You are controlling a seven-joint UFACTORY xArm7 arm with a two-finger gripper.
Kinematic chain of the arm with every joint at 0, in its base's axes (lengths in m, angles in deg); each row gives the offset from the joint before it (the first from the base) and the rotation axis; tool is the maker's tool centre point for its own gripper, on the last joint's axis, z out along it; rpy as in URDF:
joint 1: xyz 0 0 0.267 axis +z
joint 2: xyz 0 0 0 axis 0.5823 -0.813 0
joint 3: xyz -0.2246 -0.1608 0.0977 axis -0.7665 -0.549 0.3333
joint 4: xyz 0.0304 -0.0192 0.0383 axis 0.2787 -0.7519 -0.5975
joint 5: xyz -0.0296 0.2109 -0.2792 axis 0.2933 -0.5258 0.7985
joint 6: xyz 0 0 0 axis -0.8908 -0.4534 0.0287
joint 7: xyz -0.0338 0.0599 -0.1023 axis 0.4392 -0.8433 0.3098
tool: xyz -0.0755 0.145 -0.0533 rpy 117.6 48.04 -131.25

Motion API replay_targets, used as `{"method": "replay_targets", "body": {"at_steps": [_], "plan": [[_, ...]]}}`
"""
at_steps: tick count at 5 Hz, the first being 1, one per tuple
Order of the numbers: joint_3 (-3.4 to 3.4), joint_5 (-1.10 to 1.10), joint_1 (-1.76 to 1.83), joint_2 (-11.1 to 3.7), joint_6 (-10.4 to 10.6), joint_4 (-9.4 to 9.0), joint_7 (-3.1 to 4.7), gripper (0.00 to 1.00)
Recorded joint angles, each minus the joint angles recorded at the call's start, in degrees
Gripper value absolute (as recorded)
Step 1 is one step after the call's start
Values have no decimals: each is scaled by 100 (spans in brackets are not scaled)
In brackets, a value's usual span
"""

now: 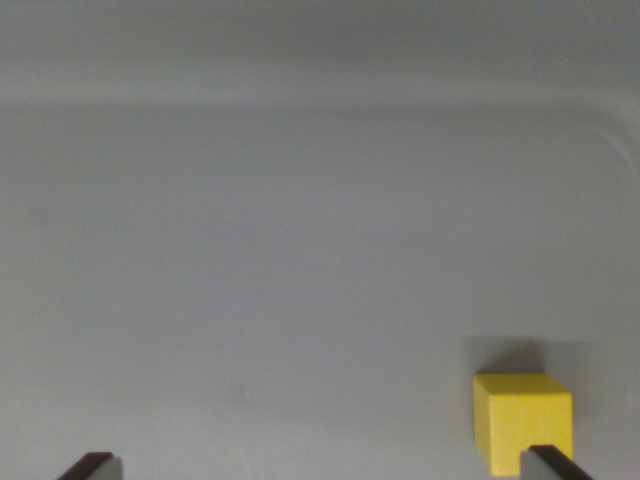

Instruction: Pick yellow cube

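**Cube at the right finger, claw spread wide**

A plain grey floor (300,260) fills nearly the whole wrist view. It is smooth and bare-looking, with a faint dark smudge low and a little left of centre. Across the top runs a pale, soft band where the floor seems to curve up into a wall (300,50), and at the upper right that band bends downward in a rounded corner, which suggests a tray or bin, though the blur makes this hard to settle.

The cube (522,418) is yellow and sits on the floor in the lower right of the wrist view. Its top face and a darker side face on the wrist view's left both show, and a soft shadow lies on the floor just behind it.

The gripper (325,470) shows only as two dark fingertips poking in at the bottom edge. One fingertip (92,467) is at the lower left, well apart from the cube. The other is at the lower right and overlaps the cube's near bottom edge; whether it touches the cube cannot be told. The fingers stand far apart, with bare floor between them, and hold nothing.
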Motion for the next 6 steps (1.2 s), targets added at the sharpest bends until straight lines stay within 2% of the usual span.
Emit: {"method": "replay_targets", "body": {"at_steps": [1, 2, 3, 4, 5, 6], "plan": [[0, 0, 0, 0, 0, 0, 0, 0], [-56, -34, -62, -129, 265, -170, 135, 0], [-56, -34, -62, -129, 265, -170, 135, 0], [-114, -68, -126, -261, 535, -344, 272, 0], [-114, -68, -126, -261, 535, -344, 272, 0], [-172, -104, -191, -395, 810, -521, 412, 0]]}}
